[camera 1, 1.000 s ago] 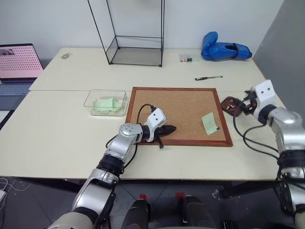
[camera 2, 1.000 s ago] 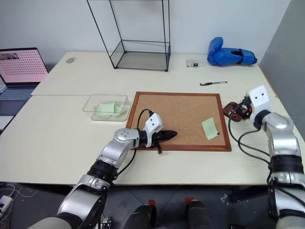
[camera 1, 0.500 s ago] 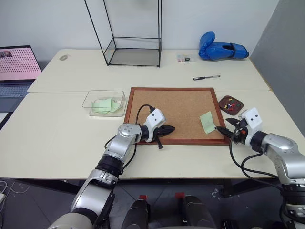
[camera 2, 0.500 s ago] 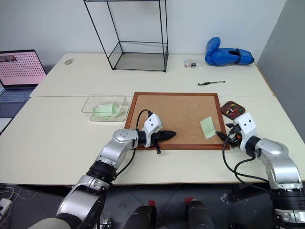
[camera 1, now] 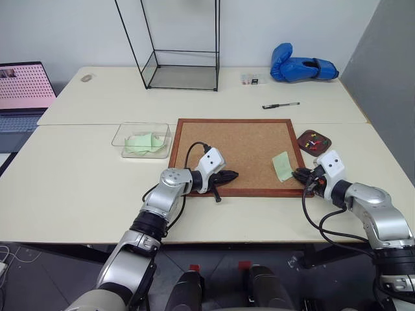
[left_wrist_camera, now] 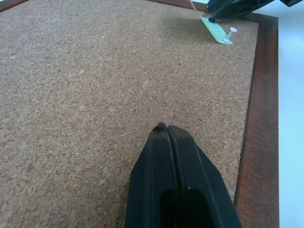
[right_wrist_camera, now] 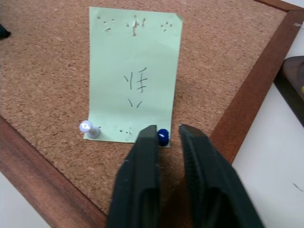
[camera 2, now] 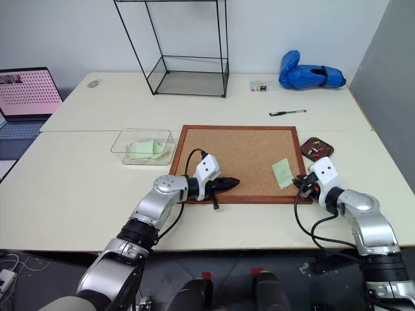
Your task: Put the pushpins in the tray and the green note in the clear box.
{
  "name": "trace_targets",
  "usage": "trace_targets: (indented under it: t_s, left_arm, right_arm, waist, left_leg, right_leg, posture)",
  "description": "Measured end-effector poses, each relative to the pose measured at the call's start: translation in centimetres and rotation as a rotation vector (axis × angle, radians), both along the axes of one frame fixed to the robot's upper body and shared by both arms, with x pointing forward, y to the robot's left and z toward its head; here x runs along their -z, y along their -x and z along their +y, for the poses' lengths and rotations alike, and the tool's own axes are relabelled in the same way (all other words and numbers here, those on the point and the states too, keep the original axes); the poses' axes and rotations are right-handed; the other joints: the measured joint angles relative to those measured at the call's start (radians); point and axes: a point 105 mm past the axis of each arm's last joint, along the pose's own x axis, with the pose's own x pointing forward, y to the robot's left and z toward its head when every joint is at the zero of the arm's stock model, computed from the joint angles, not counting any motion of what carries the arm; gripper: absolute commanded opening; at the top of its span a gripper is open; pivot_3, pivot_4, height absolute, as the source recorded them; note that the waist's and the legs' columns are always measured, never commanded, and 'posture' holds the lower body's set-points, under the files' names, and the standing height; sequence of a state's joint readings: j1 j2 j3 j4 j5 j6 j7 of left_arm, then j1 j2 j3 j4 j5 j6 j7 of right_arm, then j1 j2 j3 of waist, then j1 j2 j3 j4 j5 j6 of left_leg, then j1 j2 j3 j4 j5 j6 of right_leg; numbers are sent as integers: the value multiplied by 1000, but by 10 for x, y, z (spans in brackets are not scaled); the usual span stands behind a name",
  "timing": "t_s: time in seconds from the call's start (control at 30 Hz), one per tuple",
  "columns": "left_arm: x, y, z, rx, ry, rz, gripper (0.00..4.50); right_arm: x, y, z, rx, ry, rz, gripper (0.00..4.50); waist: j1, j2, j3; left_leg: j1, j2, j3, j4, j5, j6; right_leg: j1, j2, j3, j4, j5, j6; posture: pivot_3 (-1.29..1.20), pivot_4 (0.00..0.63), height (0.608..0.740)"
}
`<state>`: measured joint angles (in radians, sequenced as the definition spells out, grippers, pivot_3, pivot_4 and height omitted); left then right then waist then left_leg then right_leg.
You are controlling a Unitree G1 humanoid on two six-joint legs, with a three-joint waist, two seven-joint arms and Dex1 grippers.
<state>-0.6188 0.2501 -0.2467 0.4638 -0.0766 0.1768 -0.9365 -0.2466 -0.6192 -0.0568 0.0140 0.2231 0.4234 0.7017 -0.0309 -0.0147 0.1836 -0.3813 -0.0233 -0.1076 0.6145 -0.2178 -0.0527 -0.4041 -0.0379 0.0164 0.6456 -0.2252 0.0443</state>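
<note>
Here the right gripper [right_wrist_camera: 166, 137], its fingers a narrow gap apart and holding nothing, touches the blue pushpin [right_wrist_camera: 163, 137] pinning the green note [right_wrist_camera: 133, 76] to the corkboard [right_wrist_camera: 47, 71]. The left gripper [left_wrist_camera: 168, 130] is closed empty.

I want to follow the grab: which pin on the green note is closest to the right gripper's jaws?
The blue pushpin at the green note's corner, between the right gripper's jaws; the white pin stands at the other corner.

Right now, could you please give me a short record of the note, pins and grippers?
green note: pinned at one end and curling up off the corkboard, near its right edge
blue pushpin: in the note's corner, between right gripper's tips
white pushpin: in the neighbouring corner
right gripper: nearly closed
left gripper: shut, over the corkboard
tray: beside the corkboard, holding coloured pins
</note>
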Motion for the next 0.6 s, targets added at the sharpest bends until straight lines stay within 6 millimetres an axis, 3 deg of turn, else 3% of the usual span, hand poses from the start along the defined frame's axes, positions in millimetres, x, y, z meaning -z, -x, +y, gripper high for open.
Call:
trace_targets:
  t_s: [0.3,0.6]
  left_arm:
    - [0,1,0,7,0,1,0]
    - [0,1,0,7,-1,2,0]
  right_arm:
    - [-4,6,0,-15,-30,-1,20]
    - [-27,8,9,-65,-77,-58,20]
  waist:
    - [1,0,0]
    - [0,0,0]
  left_leg:
    - [0,0,0,0,0,0]
    - [0,0,0,0,0,0]
  right_leg:
    - [0,0,0,0,0,0]
    - [0,0,0,0,0,0]
  posture:
    - [0,150,740]
    - [0,150,740]
